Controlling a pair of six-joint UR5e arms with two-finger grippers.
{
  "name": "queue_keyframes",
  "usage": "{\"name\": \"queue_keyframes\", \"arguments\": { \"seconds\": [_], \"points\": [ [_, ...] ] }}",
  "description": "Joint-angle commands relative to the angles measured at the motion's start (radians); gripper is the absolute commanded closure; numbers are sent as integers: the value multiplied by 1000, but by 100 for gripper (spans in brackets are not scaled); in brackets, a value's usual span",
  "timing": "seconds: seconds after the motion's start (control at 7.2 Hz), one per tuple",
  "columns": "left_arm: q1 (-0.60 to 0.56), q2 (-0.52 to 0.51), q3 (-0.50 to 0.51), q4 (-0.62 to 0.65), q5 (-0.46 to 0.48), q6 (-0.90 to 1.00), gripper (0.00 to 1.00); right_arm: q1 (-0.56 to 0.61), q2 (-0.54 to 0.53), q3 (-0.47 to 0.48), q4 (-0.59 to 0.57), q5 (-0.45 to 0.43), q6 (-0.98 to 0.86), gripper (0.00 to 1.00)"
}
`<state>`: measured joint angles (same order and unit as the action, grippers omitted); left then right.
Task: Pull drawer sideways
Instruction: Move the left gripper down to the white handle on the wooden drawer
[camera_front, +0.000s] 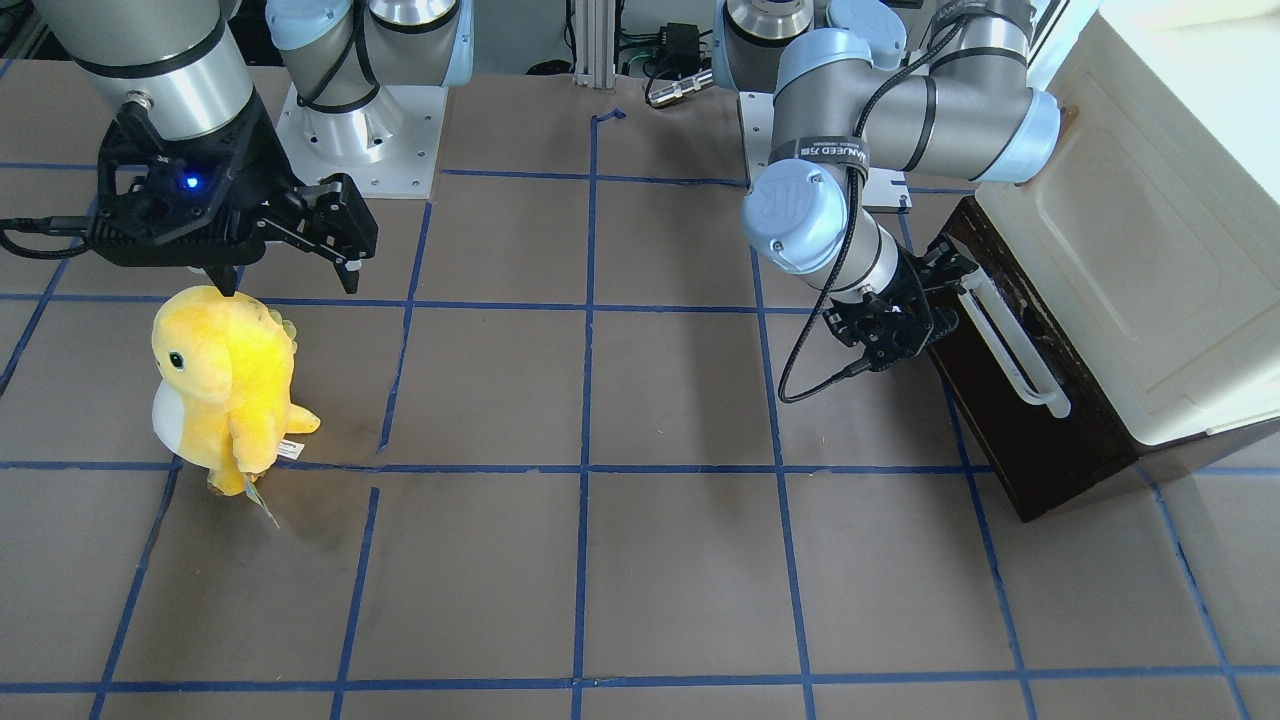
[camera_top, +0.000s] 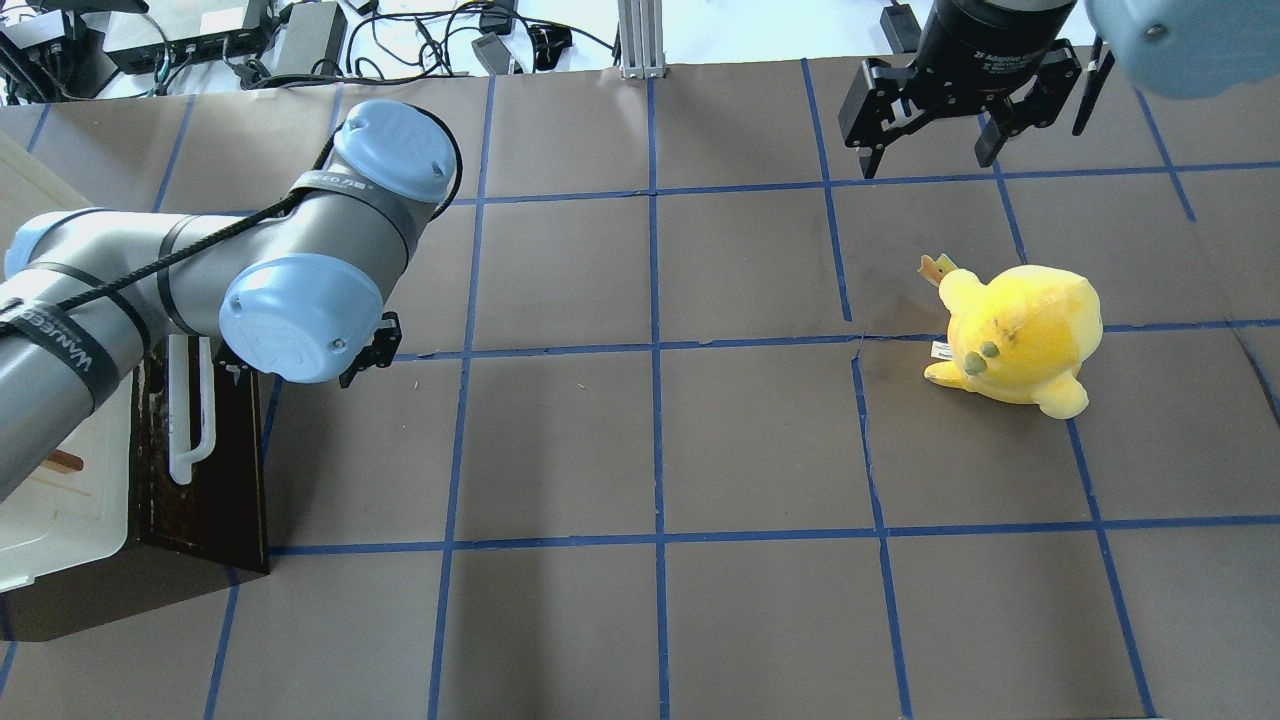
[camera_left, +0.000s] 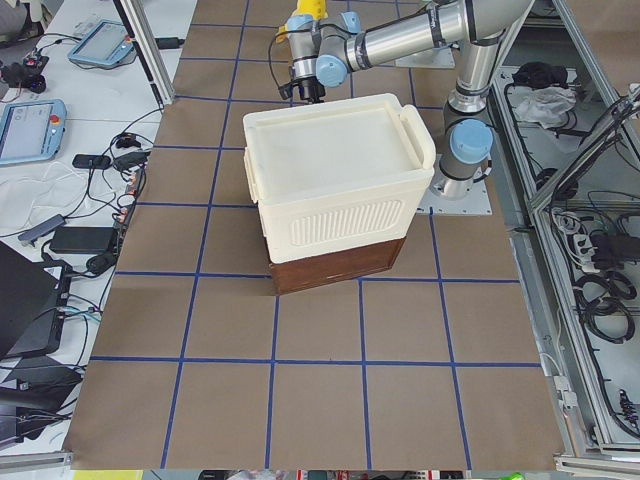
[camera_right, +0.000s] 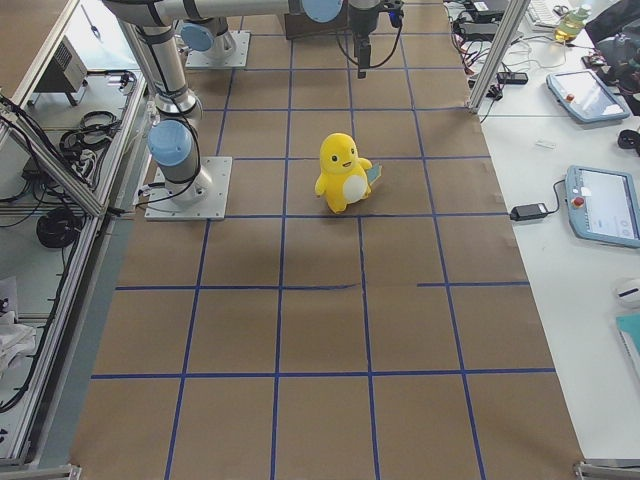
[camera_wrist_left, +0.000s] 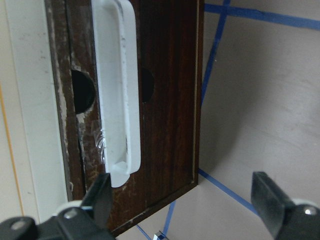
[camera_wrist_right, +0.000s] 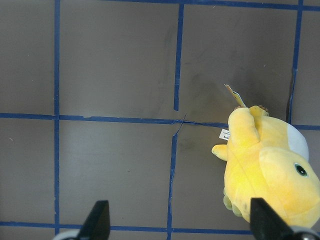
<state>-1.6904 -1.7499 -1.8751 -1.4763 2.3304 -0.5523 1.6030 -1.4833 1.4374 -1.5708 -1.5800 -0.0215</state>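
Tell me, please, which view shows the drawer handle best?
The left wrist view: the handle shows large and close against the dark drawer front. The front-facing view shows it whole but small; overhead, the left arm covers one end. The side views and right wrist view do not show it.

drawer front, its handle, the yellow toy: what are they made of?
Drawer front: looks like wood or wood veneer. It is dark brown with visible grain, and the finish is worn pale along one edge.
Handle: probably white plastic. It is smooth and slightly glossy, with grey scuffs.
Toy: plush fabric with a fuzzy surface and a sewn tag.
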Motion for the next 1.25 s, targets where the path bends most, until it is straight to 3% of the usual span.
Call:
{"name": "queue_keyframes", "arguments": {
  "seconds": [0.0,0.69,0.97,1.11],
  "points": [
    [0,-48,-6,-10,86,-3,0,0,0,0,0,0,-2,0],
    [46,-91,-44,-13,90,8,0,0,0,0,0,0,0,0],
    [52,-109,-39,-10,234,2,0,0,0,0,0,0,0,0],
    [52,-120,-41,-10,257,5,0,0,0,0,0,0,0,0]
  ]
}}
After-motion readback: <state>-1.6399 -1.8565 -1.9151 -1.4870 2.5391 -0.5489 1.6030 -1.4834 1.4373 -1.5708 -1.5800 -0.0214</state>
